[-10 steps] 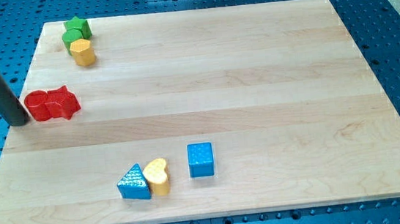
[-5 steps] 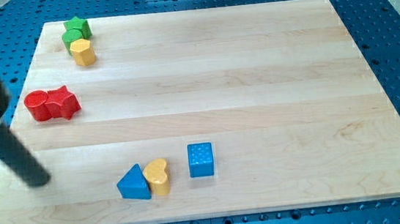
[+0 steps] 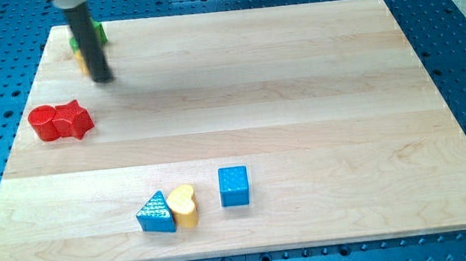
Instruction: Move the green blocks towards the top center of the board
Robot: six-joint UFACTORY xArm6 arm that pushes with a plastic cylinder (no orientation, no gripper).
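Observation:
Two green blocks sit at the board's top left corner, mostly hidden behind my rod; only slivers of green [image 3: 100,31] show at the rod's left and right edges. A yellow block just below them is almost fully hidden, with a thin yellow edge [image 3: 80,59] showing. My tip [image 3: 103,77] rests on the board just below and right of this cluster, with the rod rising up and to the left across it.
Two red blocks [image 3: 61,121] lie touching at the left edge. Near the bottom are a blue triangle [image 3: 156,213], a yellow heart [image 3: 184,205] and a blue cube [image 3: 233,185]. The wooden board [image 3: 298,90] lies on a blue perforated table.
My rod swung from the left edge by the red blocks, down to the lower left, then up to the top left over the green and yellow blocks. The yellow block moved a little to the left.

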